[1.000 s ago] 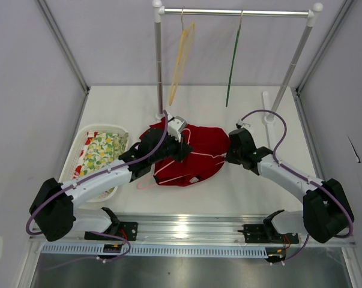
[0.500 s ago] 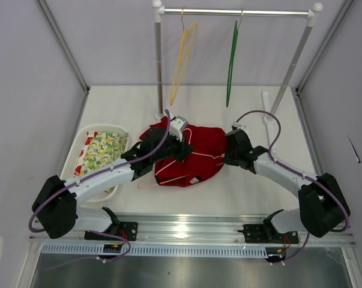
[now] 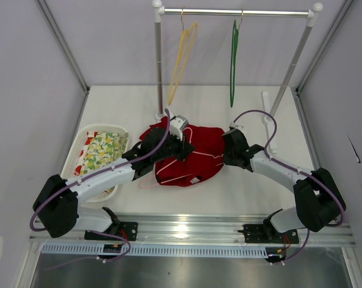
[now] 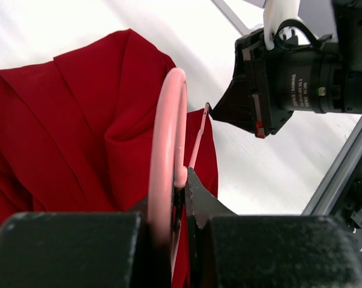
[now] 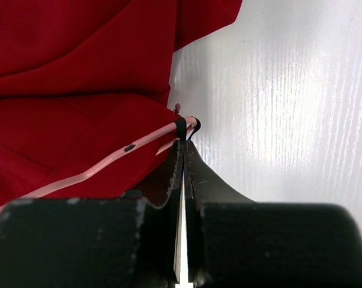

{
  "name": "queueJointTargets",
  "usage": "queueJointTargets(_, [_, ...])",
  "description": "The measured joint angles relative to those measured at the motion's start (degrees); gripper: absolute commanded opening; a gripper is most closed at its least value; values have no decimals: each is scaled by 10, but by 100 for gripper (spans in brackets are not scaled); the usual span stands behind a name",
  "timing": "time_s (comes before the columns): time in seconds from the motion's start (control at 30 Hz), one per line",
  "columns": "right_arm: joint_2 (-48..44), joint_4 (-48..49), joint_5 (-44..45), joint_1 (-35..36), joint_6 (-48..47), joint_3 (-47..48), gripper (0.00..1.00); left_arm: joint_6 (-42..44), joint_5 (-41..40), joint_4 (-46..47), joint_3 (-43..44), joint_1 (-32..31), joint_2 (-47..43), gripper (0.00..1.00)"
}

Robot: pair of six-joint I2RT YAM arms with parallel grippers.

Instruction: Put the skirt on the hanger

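A white wood-grain table (image 3: 253, 186) sits between plain pale lilac walls (image 3: 108, 48). At its far edge stands a white-posted metal clothes rail (image 3: 241, 12) carrying a yellow hanger (image 3: 182, 60) and a dark green hanger (image 3: 233, 60). To the left, a white plastic basket (image 3: 84, 133) holds yellow-green floral cloth (image 3: 102, 150).

The bright red cloth skirt (image 3: 205, 141) lies crumpled mid-table with the thin pale pink wire hanger (image 4: 168, 132) on it. The left gripper (image 4: 182, 180) is nearly closed, pinching the hanger's hook. The right gripper (image 5: 184, 144) is fully closed, its tips against the hanger's black-banded corner; I cannot tell if it pinches it.

The white print on the black motor housing (image 4: 301, 84) is too small to read.
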Motion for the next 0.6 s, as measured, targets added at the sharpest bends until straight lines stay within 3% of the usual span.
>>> queueJointTargets(0.6, [15, -24, 28, 0, 0, 15, 0, -31, -14, 70, -36, 0, 1, 0])
